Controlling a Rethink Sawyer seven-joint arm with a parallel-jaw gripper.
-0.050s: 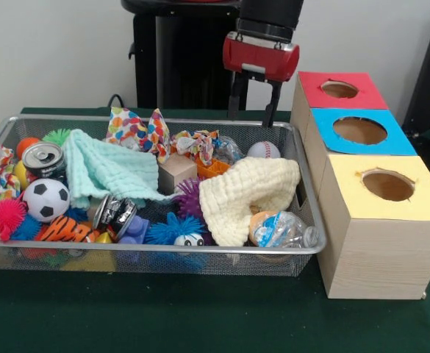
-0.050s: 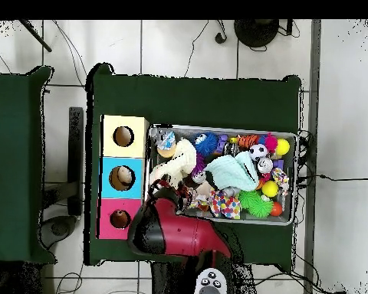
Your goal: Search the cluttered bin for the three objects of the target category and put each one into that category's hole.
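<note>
Where gripper [image 1: 253,112] open over bin [image 1: 200,248]: cloths, balls, cans.

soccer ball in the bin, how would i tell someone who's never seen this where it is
Start at the wire mesh bin on the green table and go to its left end in the front view. The soccer ball sits just below the silver can, beside the mint cloth. It is the only white ball with black patches.

A: Identify the support surface.
B: Table [image 1: 200,323] with dark green cover.
A: Items resting directly on it?
B: Wire mesh bin [image 1: 163,254], filled with toys and cloths; just beside it, a wooden box [image 1: 376,250] with red, blue and yellow tops, one hole each
</note>
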